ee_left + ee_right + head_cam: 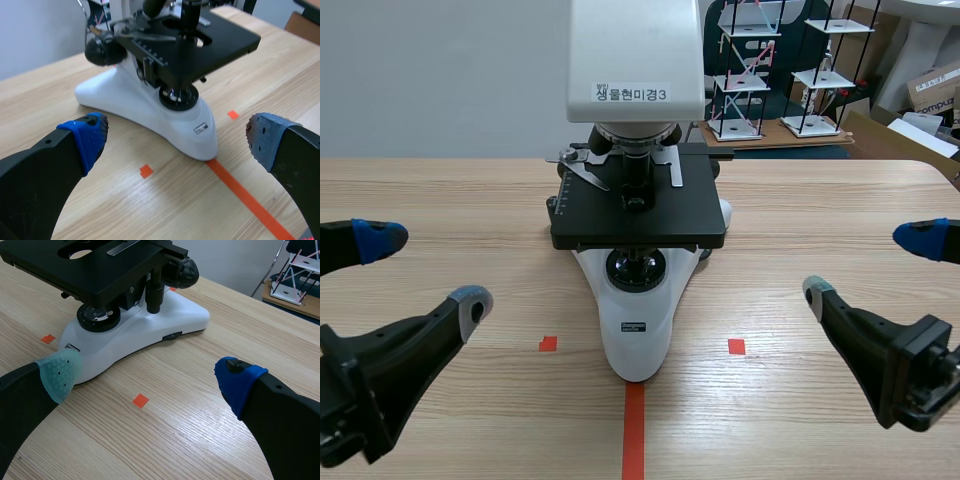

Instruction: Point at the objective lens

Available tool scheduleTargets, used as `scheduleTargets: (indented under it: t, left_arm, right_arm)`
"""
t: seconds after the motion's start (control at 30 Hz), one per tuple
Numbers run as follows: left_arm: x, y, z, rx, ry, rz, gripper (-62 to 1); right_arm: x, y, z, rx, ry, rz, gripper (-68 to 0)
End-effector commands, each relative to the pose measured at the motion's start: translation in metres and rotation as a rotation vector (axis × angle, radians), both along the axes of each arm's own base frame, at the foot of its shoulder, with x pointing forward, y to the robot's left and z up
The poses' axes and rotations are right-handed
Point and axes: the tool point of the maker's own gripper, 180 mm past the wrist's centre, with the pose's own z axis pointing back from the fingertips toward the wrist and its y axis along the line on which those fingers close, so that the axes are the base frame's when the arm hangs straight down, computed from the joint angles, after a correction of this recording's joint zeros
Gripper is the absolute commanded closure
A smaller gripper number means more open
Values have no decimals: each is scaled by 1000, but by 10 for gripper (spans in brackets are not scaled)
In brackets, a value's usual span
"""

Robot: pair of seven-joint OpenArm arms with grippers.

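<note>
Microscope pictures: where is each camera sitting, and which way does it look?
Scene view: between the arms, facing across the table at the microscope's front; open left hand and right hand show low at the sides.
Left wrist view: on the left arm, looking forward and down at the microscope's base; its own two fingers show.
Right wrist view: on the right arm, looking down at the base from the other side; its own fingers show.
Shared: all see the microscope.

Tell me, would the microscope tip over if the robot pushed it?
Probably not from a low push: the microscope sits on a wide white base, so it would likely slide or stay put. It looks heavy for its size. A push up high on the big head might tip it more easily.
</note>
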Motion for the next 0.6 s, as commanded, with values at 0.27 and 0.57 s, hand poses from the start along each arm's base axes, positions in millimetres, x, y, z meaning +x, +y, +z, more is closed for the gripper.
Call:
scheduleTargets:
  t: [0.27, 0.57]
  left_arm:
    - [6, -3, 23, -77, -84, 7, -44]
    - [23, -16, 22, -103, -102, -25, -14]
  right_arm:
    - [4, 0, 7, 8, -28, -1, -578]
    - [4, 0, 7, 8, -28, -1, -578]
